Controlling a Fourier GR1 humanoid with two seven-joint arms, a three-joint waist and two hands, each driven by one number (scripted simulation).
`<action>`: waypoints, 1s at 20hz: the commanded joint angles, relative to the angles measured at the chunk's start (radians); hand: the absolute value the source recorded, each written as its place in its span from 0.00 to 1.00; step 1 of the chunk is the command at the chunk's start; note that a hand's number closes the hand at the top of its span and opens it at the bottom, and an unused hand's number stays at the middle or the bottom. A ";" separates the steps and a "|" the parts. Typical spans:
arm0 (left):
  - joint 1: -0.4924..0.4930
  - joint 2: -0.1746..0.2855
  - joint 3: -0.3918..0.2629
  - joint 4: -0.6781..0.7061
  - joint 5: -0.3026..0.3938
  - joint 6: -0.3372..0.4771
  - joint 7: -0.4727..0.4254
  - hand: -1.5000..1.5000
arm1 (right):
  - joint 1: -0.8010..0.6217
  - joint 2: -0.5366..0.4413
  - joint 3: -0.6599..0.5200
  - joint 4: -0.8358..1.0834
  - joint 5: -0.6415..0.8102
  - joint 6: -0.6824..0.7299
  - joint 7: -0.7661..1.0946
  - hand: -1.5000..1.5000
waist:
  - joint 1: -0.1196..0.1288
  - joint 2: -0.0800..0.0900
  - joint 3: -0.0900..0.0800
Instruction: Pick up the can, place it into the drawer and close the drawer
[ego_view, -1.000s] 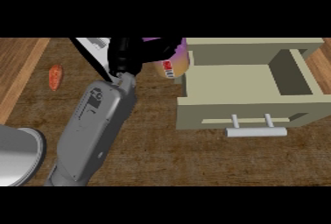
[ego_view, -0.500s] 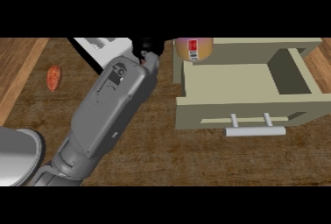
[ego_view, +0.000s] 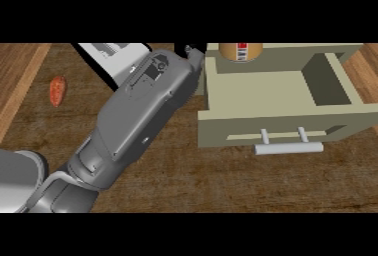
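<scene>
So the left forearm (ego_view: 144, 105) comes in from the near-left corner of the counter (ego_view: 221, 185) and runs diagonally up toward the far edge. It's big and grey and covers a good chunk of the middle. Only a small black bit of the left hand (ego_view: 192, 51) pokes out past the wrist, right beside the far-left corner of the drawer (ego_view: 214, 127). The fingers are hidden, so I honestly can't tell if the hand is gripping anything or has let go.

The can (ego_view: 241, 52) is at the far end of the drawer, toward its left side, just beside that black bit of hand. It's tan with a white label with some red on it, and its top is cut off by the view's edge. I can't tell whether it's sitting on the drawer floor or hanging above it.

The drawer is pulled wide open on the right side of the counter, beige, with its pale bar handle (ego_view: 289, 148) facing the near edge.

Other stuff: a small orange-red thing (ego_view: 56, 91) near the left edge, and a white and black object (ego_view: 111, 54) at the far edge, partly behind the arm.
</scene>
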 joint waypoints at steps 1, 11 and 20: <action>0.016 0.000 -0.090 0.067 0.115 0.011 -0.090 1.00 | 0.005 0.002 -0.006 -0.003 -0.008 0.025 -0.007 0.00 | -0.018 0.003 0.000; -0.119 0.000 -0.163 0.236 0.251 0.051 -0.131 1.00 | -0.021 0.008 0.002 0.011 -0.011 0.024 0.012 0.00 | -0.034 0.009 0.001; -0.121 0.000 -0.312 0.271 0.351 0.110 -0.127 1.00 | -0.080 -0.010 0.025 -0.022 0.021 -0.033 0.068 0.00 | -0.041 0.010 0.001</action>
